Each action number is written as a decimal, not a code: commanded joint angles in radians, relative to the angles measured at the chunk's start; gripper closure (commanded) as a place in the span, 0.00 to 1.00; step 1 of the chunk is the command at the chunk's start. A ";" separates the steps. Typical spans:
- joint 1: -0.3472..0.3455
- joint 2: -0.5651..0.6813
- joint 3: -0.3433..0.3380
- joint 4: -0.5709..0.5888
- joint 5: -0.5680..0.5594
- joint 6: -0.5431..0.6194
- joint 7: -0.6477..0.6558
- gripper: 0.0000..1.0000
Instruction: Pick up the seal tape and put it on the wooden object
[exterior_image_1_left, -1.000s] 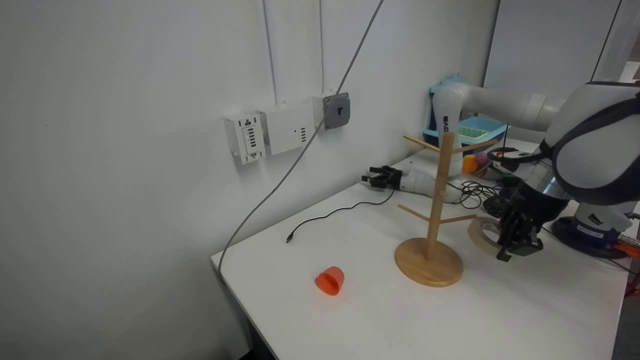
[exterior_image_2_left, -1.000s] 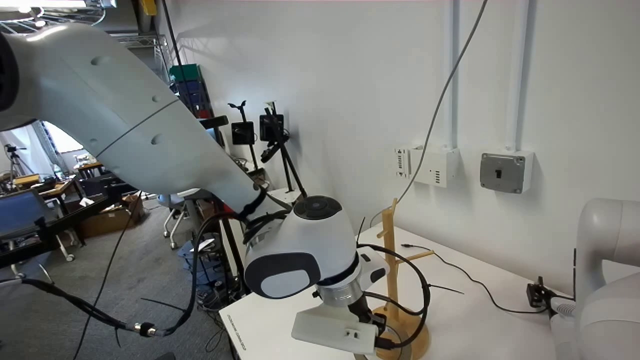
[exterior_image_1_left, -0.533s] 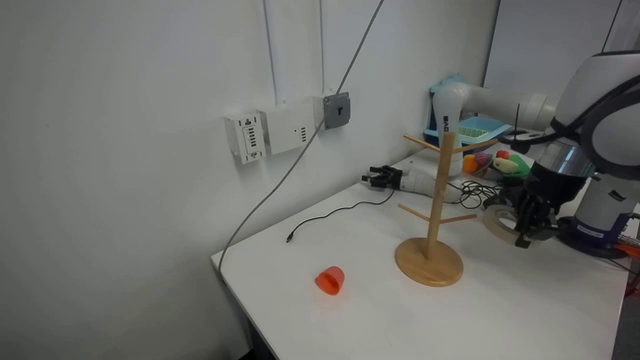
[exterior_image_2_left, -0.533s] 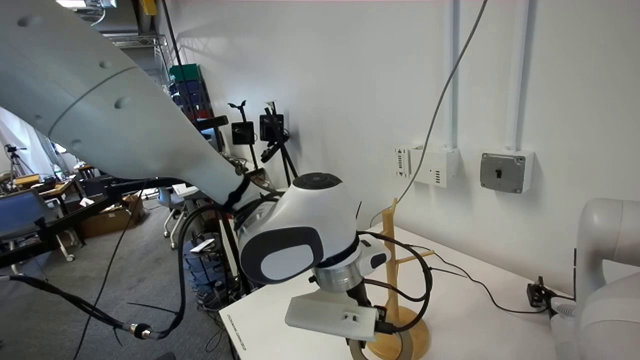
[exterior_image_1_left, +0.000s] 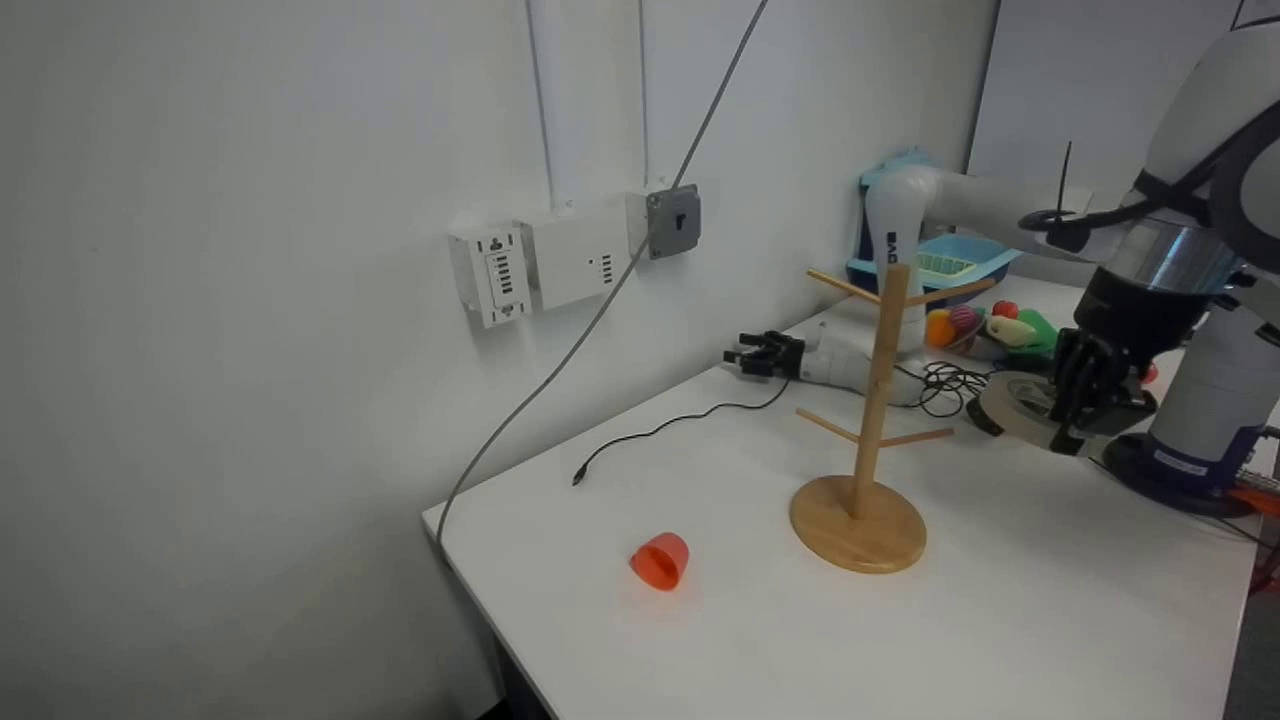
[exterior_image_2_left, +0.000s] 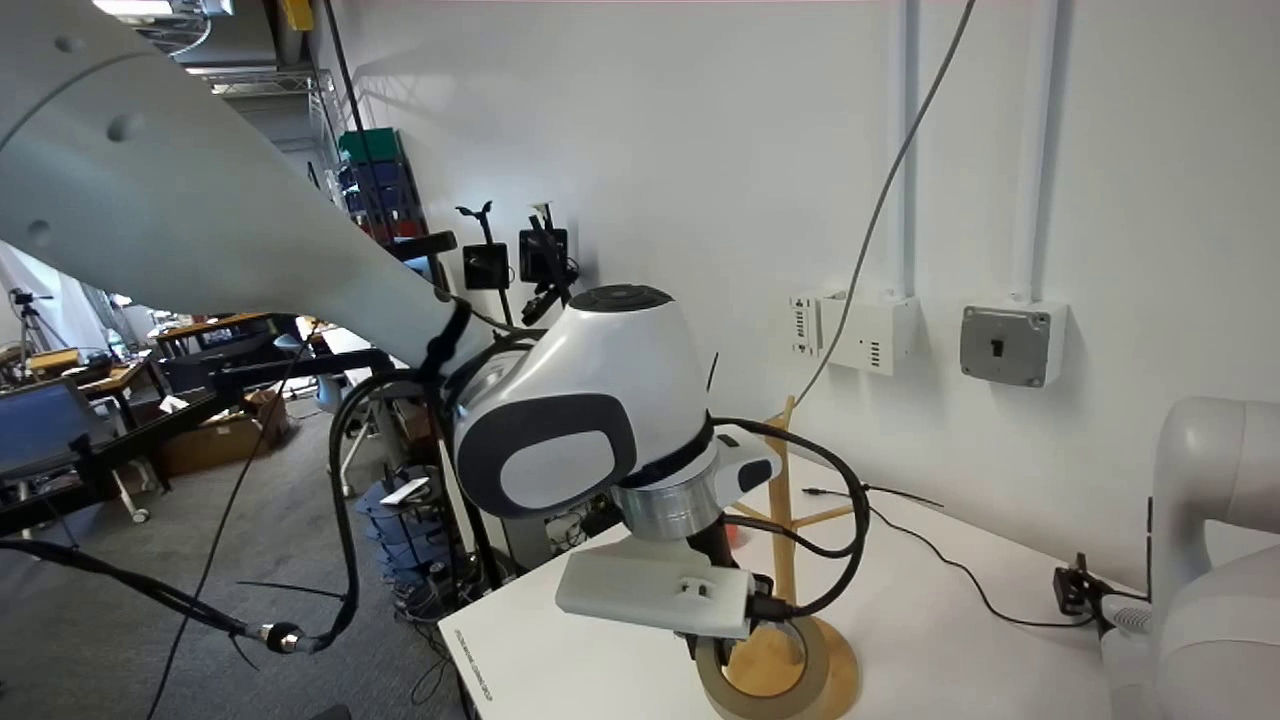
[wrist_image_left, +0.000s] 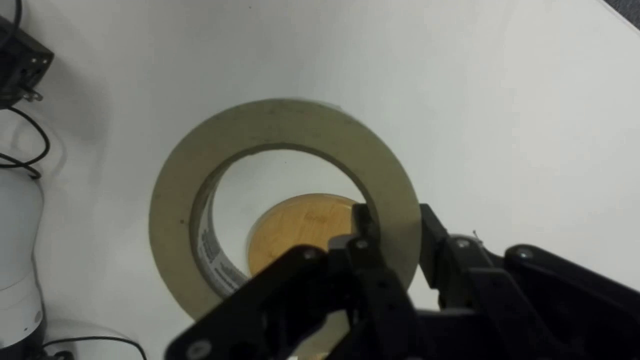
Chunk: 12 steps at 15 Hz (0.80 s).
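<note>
The seal tape (exterior_image_1_left: 1003, 408) is a cream-white ring held above the table. In the wrist view the tape (wrist_image_left: 172, 220) lies flat to the camera, and my gripper (wrist_image_left: 395, 230) is shut across its right-hand rim, one finger inside the hole and one outside. The tape also shows in an exterior view (exterior_image_2_left: 816, 668), below the gripper, whose fingers are mostly hidden there. The wooden object (exterior_image_1_left: 880, 400) stands upright with bare pegs. Its base (wrist_image_left: 300, 225) shows through the tape's hole in the wrist view. It is partly hidden behind arm cables and tape in an exterior view (exterior_image_2_left: 781, 500).
An orange-red cup-like object (exterior_image_1_left: 660, 561) lies on the white table (exterior_image_1_left: 760, 640). A second arm with a black gripper (exterior_image_1_left: 770, 355) and a black cable (exterior_image_1_left: 690, 415) lie along the wall. A bowl of toy fruit (exterior_image_1_left: 960, 325) and a blue basket (exterior_image_1_left: 965, 262) stand behind.
My gripper has risen from the table with the seal tape in it, moving up and rightward, away from the stand in an exterior view. The wooden object has not moved.
</note>
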 joint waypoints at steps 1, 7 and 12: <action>-0.006 -0.042 0.004 -0.023 0.052 0.020 -0.012 0.94; -0.005 -0.043 0.017 -0.026 0.186 0.048 -0.052 0.94; -0.019 0.171 0.111 -0.033 0.437 0.300 -0.212 0.94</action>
